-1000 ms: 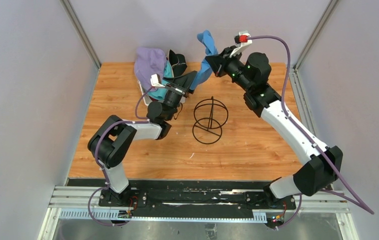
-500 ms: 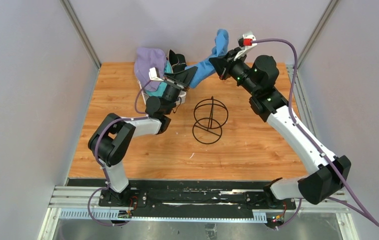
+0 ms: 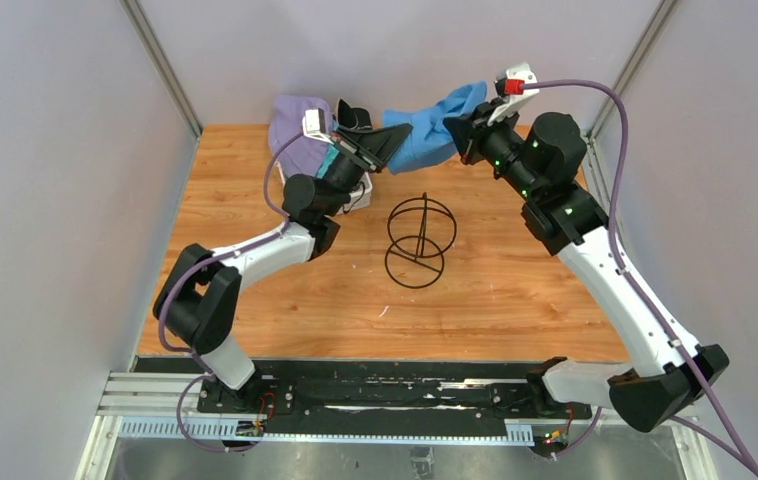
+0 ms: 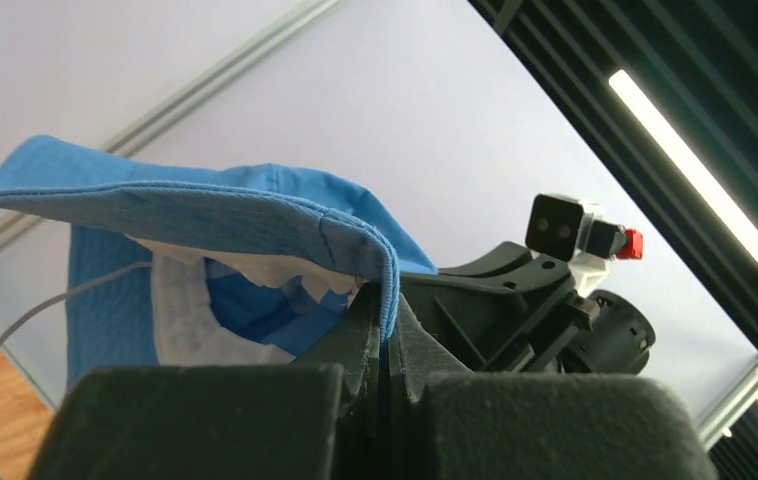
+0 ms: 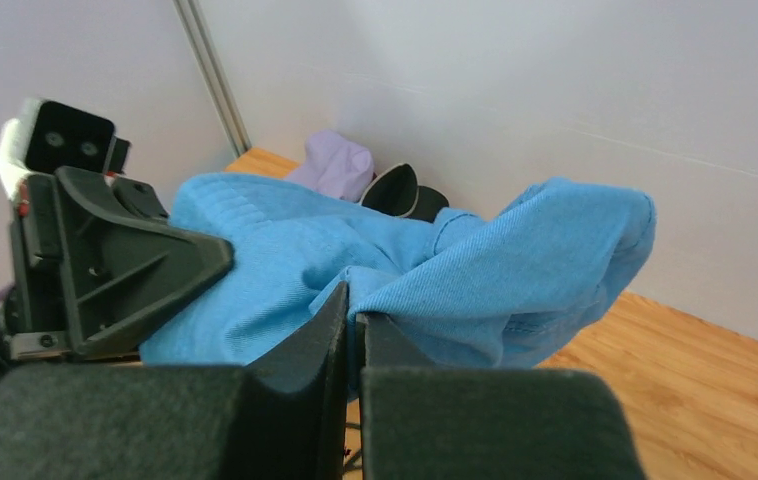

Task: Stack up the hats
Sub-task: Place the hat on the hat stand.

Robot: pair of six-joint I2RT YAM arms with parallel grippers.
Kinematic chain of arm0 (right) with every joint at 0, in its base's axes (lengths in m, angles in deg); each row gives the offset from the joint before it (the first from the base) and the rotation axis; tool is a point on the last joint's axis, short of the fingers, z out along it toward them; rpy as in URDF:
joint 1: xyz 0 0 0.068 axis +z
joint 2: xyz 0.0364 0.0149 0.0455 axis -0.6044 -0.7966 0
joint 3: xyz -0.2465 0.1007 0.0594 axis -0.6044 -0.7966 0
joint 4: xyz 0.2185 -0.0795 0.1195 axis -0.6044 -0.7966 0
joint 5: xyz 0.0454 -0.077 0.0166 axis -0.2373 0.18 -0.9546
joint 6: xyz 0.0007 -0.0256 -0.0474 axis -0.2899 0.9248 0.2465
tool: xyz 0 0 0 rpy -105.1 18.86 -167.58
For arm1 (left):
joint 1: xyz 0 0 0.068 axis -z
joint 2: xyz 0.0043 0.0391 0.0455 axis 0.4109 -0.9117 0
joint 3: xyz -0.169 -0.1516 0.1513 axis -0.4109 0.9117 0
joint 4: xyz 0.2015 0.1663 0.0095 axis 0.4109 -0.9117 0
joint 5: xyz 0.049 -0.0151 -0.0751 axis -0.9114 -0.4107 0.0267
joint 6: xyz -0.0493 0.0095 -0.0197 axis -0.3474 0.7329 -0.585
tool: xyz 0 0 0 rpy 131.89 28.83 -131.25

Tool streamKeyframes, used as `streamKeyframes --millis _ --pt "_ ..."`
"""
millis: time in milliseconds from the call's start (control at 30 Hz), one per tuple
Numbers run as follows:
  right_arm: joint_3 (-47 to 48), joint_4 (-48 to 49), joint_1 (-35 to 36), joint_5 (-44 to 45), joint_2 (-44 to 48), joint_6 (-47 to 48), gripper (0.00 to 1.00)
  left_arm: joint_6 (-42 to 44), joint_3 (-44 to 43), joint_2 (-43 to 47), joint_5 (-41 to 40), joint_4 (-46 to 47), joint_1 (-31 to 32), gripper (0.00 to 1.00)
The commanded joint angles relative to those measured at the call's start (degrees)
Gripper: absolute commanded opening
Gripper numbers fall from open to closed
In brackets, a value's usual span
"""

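Top external view, left to right: four hats can be counted. At the far left corner of the wooden table [image 3: 515,300] three of them sit bunched together. The lavender hat [image 3: 295,122] is the leftmost and lies on top. One teal hat [image 3: 327,163] shows only as a sliver under it, beside the left arm's wrist. One black hat [image 3: 355,115] lies just to the right, with its rim turned up.

Next comes the left gripper [image 3: 400,136], raised off the table. Its two fingers are pressed together on one edge of the blue hat [image 3: 427,140]. The left wrist view shows this close up: the left gripper [image 4: 387,312] pinches the stitched brim of the blue hat [image 4: 205,205] with no gap between the fingers.

This hat hangs in the air over the far edge of the table, stretched between the two arms. The right gripper [image 3: 458,127] holds its other side. In the right wrist view, the right gripper [image 5: 351,305] is clamped tight on a fold of the blue hat [image 5: 475,270], with the lavender hat [image 5: 340,165] and black hat [image 5: 400,190] behind.

One black wire stand [image 3: 421,232] stands upright on the table, nearer than the held hat and between the two arms, touching neither.
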Motion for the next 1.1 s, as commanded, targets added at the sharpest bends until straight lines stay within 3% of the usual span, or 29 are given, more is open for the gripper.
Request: streamKeyframes --millis 0,233,567,733,1067 --pt "3.23 -6.76 -1.16 4.60 3.49 2.94 0.01 5.75 -0.77 5.59 3.85 -7.99 2.20 0.00" --pt "3.37 -13.34 -1.16 4.58 8.70 1.16 0.01 9.67 2.30 11.10 1.67 -16.18 7.23 0.00" --pt "-2.09 -19.43 -1.05 0.82 15.55 -2.63 0.01 14.17 12.42 17.68 -5.35 -19.78 13.34 0.00" --pt "-5.65 -20.18 -0.97 -1.88 16.42 -4.38 0.01 16.20 19.10 21.96 -9.65 -20.95 13.92 0.00" --pt "-6.74 -19.50 -0.89 -3.13 13.09 -4.52 0.00 20.24 22.76 25.87 -14.46 -24.78 13.89 0.00"
